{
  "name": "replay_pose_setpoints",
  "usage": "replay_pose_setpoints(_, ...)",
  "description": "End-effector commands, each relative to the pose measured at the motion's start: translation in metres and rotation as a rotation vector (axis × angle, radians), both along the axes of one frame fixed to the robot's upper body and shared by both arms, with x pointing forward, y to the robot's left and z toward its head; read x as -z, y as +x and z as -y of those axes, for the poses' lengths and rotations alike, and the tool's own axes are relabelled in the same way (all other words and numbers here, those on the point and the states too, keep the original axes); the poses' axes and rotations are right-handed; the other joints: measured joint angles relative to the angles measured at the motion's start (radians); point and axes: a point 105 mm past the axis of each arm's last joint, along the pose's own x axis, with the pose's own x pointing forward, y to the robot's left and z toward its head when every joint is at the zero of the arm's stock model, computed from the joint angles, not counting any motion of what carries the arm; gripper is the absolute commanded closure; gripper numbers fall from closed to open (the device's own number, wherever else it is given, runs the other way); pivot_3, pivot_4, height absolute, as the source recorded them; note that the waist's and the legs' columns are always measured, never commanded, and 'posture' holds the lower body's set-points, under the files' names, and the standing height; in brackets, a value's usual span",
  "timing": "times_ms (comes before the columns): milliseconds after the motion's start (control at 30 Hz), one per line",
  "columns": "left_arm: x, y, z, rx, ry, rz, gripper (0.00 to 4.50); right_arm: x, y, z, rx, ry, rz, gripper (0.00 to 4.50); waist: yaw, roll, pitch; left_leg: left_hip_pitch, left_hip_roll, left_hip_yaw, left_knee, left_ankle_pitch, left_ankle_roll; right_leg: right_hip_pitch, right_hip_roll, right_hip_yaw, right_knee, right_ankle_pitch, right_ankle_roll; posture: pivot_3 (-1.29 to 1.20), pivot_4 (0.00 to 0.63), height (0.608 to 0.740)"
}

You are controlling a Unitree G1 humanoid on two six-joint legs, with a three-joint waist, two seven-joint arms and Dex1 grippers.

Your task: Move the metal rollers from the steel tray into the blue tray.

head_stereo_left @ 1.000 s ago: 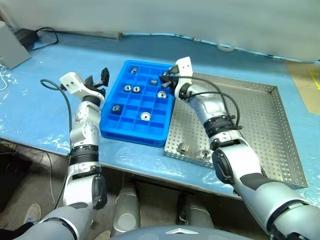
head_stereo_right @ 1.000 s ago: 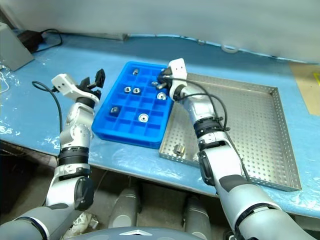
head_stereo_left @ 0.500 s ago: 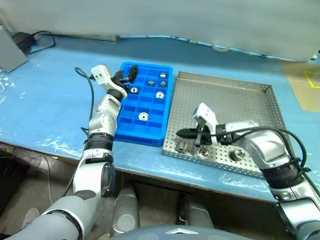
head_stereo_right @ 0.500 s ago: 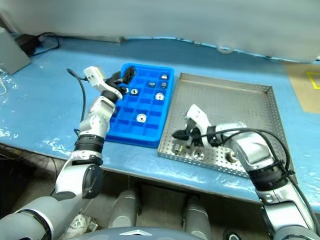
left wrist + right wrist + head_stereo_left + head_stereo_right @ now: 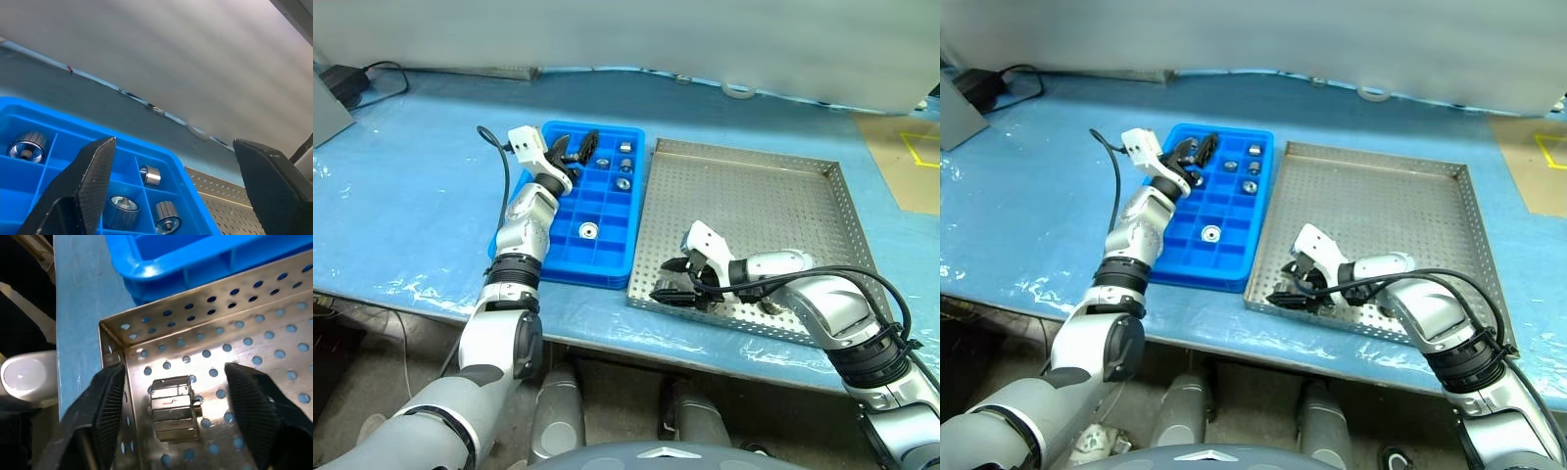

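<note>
1. A metal roller (image 5: 170, 407) lies on its side in the near-left corner of the steel tray (image 5: 773, 196), seen close in the right wrist view; it sits between the spread fingers of the right gripper (image 5: 176, 416), untouched.
2. From the head views that gripper (image 5: 673, 280) hangs at about 7 o'clock of the steel tray, fingers wide apart.
3. The blue tray (image 5: 530, 257) lies just beside the steel tray, at its 9 o'clock, with several rollers in its cells.
4. The left wrist view shows four of those rollers (image 5: 121, 211) close up.
5. The left gripper (image 5: 581, 149) hovers over the blue tray's 12 o'clock end, fingers spread, holding nothing.
</note>
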Motion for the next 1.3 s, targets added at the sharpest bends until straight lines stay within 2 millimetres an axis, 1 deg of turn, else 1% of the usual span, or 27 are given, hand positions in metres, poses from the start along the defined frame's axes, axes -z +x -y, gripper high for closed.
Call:
replay_pose_setpoints(33, -0.016, -0.004, 0.006, 0.015, 0.012, 0.069, 0.28, 0.005, -0.001, 0.002, -0.010, -0.047, 0.013, 0.26, 0.000, 0.000, 0.000, 0.000, 0.000, 0.000, 0.000, 0.000, 0.000, 0.000, 0.000, 0.000, 0.000, 0.000, 0.000, -0.05, 0.150, 0.740)
replay_pose_setpoints(100, -0.015, -0.004, 0.005, 0.013, 0.013, 0.068, 0.28, 0.010, 0.001, 0.004, -0.004, -0.067, 0.011, 0.26, 0.000, 0.000, 0.000, 0.002, 0.000, 0.000, 0.000, 0.000, 0.000, 0.001, 0.000, 0.000, 0.000, -0.001, 0.001, -0.03, 0.150, 0.740)
replay_pose_setpoints(200, -0.016, -0.004, 0.002, 0.003, 0.010, 0.068, 0.28, 0.020, 0.008, 0.010, 0.014, -0.140, 0.034, 0.85, -0.001, 0.000, 0.000, 0.003, 0.001, 0.000, 0.000, 0.000, 0.000, 0.002, 0.000, 0.000, 0.000, -0.004, 0.006, -0.03, 0.150, 0.740)
replay_pose_setpoints(300, -0.017, -0.005, -0.004, -0.014, 0.009, 0.071, 0.28, 0.022, 0.005, 0.007, -0.025, -0.138, 0.014, 1.85, -0.001, 0.000, 0.000, 0.003, 0.000, 0.000, 0.000, 0.000, 0.000, 0.002, 0.000, 0.000, 0.001, -0.004, 0.006, 0.00, 0.150, 0.740)
replay_pose_setpoints(400, -0.017, -0.006, -0.009, -0.031, 0.020, 0.075, 0.28, 0.019, 0.004, 0.000, -0.053, -0.098, 0.004, 2.93, 0.000, 0.000, 0.000, 0.003, 0.001, 0.000, 0.000, 0.000, 0.000, 0.002, 0.000, 0.000, 0.001, -0.004, 0.006, 0.02, 0.150, 0.740)
replay_pose_setpoints(433, -0.017, -0.006, -0.011, -0.036, 0.024, 0.077, 0.28, 0.016, 0.004, -0.003, -0.058, -0.075, 0.005, 3.23, 0.000, 0.000, 0.000, 0.003, 0.001, 0.000, 0.000, 0.000, 0.000, 0.002, 0.000, 0.000, 0.001, -0.004, 0.006, 0.02, 0.150, 0.740)
replay_pose_setpoints(467, -0.017, -0.007, -0.013, -0.042, 0.024, 0.078, 0.28, 0.008, 0.006, -0.010, -0.061, -0.018, 0.012, 3.31, -0.001, 0.000, 0.000, 0.003, 0.001, 0.000, 0.000, 0.000, 0.000, 0.002, 0.000, 0.000, 0.001, -0.003, 0.005, 0.03, 0.150, 0.740)
replay_pose_setpoints(533, -0.020, -0.007, -0.022, -0.069, 0.019, 0.085, 0.28, -0.029, 0.013, -0.028, -0.057, 0.187, 0.044, 3.31, -0.002, 0.000, 0.000, 0.002, 0.001, 0.000, 0.000, 0.000, 0.000, 0.001, 0.000, 0.000, 0.001, -0.001, 0.001, 0.05, 0.150, 0.740)
replay_pose_setpoints(567, -0.021, -0.008, -0.025, -0.078, 0.017, 0.087, 0.28, -0.041, 0.014, -0.033, -0.059, 0.246, 0.050, 3.31, -0.004, 0.000, 0.000, 0.002, 0.001, 0.000, 0.000, 0.000, 0.000, 0.000, 0.001, 0.000, 0.002, 0.000, 0.001, 0.06, 0.150, 0.740)
replay_pose_setpoints(600, -0.022, -0.007, -0.031, -0.101, 0.007, 0.089, 0.28, -0.058, 0.016, -0.037, -0.065, 0.332, 0.058, 3.31, -0.004, 0.000, 0.000, 0.001, 0.001, 0.000, 0.001, 0.000, 0.000, -0.002, 0.001, 0.000, 0.003, 0.000, 0.000, 0.07, 0.150, 0.740)
replay_pose_setpoints(667, -0.026, -0.008, -0.053, -0.184, -0.023, 0.097, 0.28, -0.099, 0.024, -0.045, -0.082, 0.518, 0.087, 3.31, -0.001, 0.000, 0.000, 0.000, 0.001, 0.000, 0.001, 0.001, -0.001, -0.002, 0.000, 0.000, 0.004, 0.000, -0.001, 0.09, 0.150, 0.740)
replay_pose_setpoints(700, -0.027, -0.008, -0.063, -0.218, -0.037, 0.100, 0.28, -0.115, 0.030, -0.048, -0.081, 0.586, 0.105, 3.31, -0.002, 0.000, 0.000, 0.001, 0.001, 0.000, 0.002, 0.001, -0.001, -0.002, 0.000, 0.000, 0.004, 0.001, -0.001, 0.12, 0.150, 0.740)
replay_pose_setpoints(767, -0.027, -0.010, -0.077, -0.262, -0.043, 0.100, 0.28, -0.129, 0.043, -0.054, -0.047, 0.640, 0.136, 3.31, 0.002, 0.000, 0.000, 0.001, 0.002, 0.000, 0.002, 0.001, -0.001, -0.002, 0.000, -0.001, 0.005, 0.001, -0.002, 0.15, 0.150, 0.740)
replay_pose_setpoints(833, -0.025, -0.013, -0.090, -0.304, -0.041, 0.091, 0.28, -0.132, 0.060, -0.062, 0.007, 0.640, 0.160, 3.31, 0.004, 0.000, 0.000, 0.003, 0.002, -0.001, 0.001, 0.001, -0.002, -0.001, 0.001, -0.002, 0.005, 0.001, -0.002, 0.17, 0.150, 0.740)
replay_pose_setpoints(867, -0.025, -0.014, -0.096, -0.326, -0.042, 0.089, 0.28, -0.129, 0.067, -0.067, 0.025, 0.616, 0.169, 3.31, 0.006, 0.000, 0.000, 0.002, 0.002, -0.001, 0.000, 0.001, -0.002, -0.001, 0.000, -0.002, 0.004, 0.001, -0.002, 0.19, 0.150, 0.740)
replay_pose_setpoints(933, -0.025, -0.018, -0.103, -0.351, -0.045, 0.089, 0.28, -0.119, 0.080, -0.074, 0.065, 0.551, 0.188, 3.31, 0.010, 0.000, 0.000, 0.001, 0.002, -0.001, 0.000, 0.001, -0.003, -0.002, 0.000, -0.002, 0.004, 0.001, -0.002, 0.19, 0.150, 0.740)
replay_pose_setpoints(1000, -0.025, -0.021, -0.108, -0.370, -0.040, 0.093, 0.28, -0.101, 0.100, -0.078, 0.149, 0.438, 0.224, 3.31, 0.019, 0.000, 0.000, -0.001, 0.002, -0.001, 0.000, 0.002, -0.003, -0.003, 0.000, -0.003, 0.004, 0.001, -0.002, 0.24, 0.150, 0.740)
replay_pose_setpoints(1067, -0.025, -0.025, -0.111, -0.384, -0.037, 0.096, 0.28, -0.086, 0.116, -0.080, 0.213, 0.357, 0.249, 3.31, 0.028, 0.000, 0.000, -0.001, 0.002, -0.001, -0.001, 0.002, -0.003, -0.003, 0.000, -0.003, 0.004, 0.001, -0.002, 0.25, 0.150, 0.740)
replay_pose_setpoints(1167, -0.024, -0.030, -0.112, -0.395, -0.030, 0.100, 0.28, -0.076, 0.128, -0.085, 0.249, 0.314, 0.261, 3.31, 0.032, 0.000, 0.000, -0.001, 0.002, -0.001, -0.002, 0.002, -0.004, -0.005, 0.000, -0.003, 0.004, 0.001, -0.002, 0.29, 0.150, 0.740)
replay_pose_setpoints(1233, -0.023, -0.033, -0.113, -0.401, -0.022, 0.099, 0.28, -0.069, 0.128, -0.091, 0.230, 0.292, 0.260, 2.58, 0.035, 0.000, 0.000, -0.001, 0.002, -0.001, -0.003, 0.002, -0.004, -0.005, 0.000, -0.003, 0.004, 0.001, -0.002, 0.30, 0.150, 0.740)
replay_pose_setpoints(1300, -0.021, -0.035, -0.113, -0.403, -0.009, 0.093, 0.28, -0.066, 0.128, -0.093, 0.215, 0.280, 0.262, 2.00, 0.037, 0.000, 0.000, -0.002, 0.002, -0.001, -0.003, 0.002, -0.004, -0.006, 0.000, -0.002, 0.004, 0.001, -0.002, 0.30, 0.150, 0.740)
